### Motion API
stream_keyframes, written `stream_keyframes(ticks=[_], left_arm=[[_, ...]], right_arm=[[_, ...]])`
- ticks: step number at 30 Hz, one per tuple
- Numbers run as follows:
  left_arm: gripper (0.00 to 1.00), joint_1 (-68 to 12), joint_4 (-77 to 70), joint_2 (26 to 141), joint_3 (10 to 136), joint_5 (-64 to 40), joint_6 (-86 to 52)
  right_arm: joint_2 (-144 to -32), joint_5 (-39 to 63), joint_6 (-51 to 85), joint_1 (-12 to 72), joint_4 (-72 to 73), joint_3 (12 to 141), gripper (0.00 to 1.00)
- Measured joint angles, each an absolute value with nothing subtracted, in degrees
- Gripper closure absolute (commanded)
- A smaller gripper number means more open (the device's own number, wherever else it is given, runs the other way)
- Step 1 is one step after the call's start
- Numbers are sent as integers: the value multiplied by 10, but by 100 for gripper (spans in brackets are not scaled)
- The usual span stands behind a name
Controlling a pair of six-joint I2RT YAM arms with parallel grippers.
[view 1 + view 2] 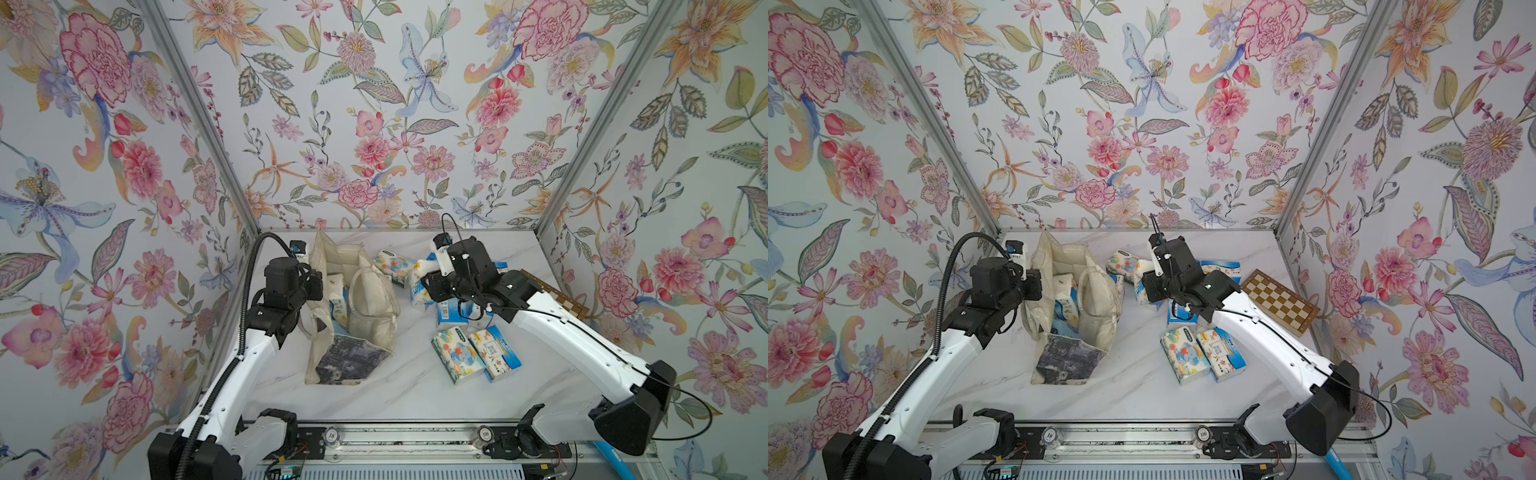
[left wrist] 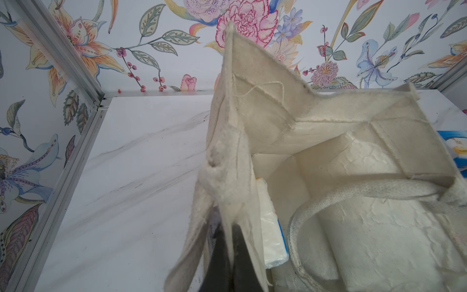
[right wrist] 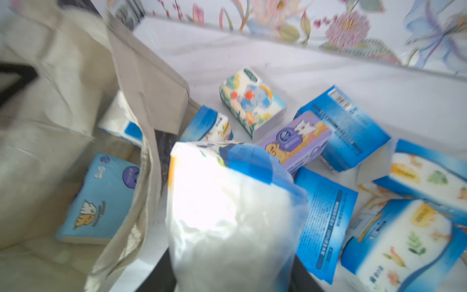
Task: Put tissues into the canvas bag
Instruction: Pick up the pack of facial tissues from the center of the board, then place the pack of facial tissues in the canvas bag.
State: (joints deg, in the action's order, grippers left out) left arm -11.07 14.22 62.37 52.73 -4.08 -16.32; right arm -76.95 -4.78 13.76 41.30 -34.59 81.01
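The cream canvas bag (image 1: pixel 370 299) stands open on the marble table in both top views, its printed panel toward the front. My left gripper (image 2: pixel 229 227) is shut on the bag's cloth rim and holds that side up. Tissues (image 2: pixel 271 227) lie inside the bag, among them a blue pack (image 3: pixel 98 199). My right gripper (image 3: pixel 231 275) is shut on a white-and-blue tissue pack (image 3: pixel 232 215), just right of the bag's mouth (image 1: pixel 417 293). Several loose packs lie around it, including a lavender one (image 3: pixel 298 144) and two cartoon packs (image 1: pixel 457 353) near the front.
A brown-and-cream chessboard (image 1: pixel 1279 301) lies by the right wall behind my right arm. One bag handle (image 2: pixel 353 192) loops across the opening. Floral walls close in the table on three sides, with bare marble (image 1: pixel 395 395) at the front.
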Motion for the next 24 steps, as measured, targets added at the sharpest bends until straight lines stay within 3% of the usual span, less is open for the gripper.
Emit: stream_keyframes(ticks=[6, 13, 24], left_arm=[[99, -111, 142, 624, 526, -41, -163], [99, -111, 141, 623, 526, -41, -164], [99, -111, 140, 623, 526, -42, -164]], right_arm=[[-722, 80, 109, 413, -269, 844, 54], [-816, 227, 107, 471, -213, 886, 54], [-1031, 213, 96, 525, -267, 992, 52]])
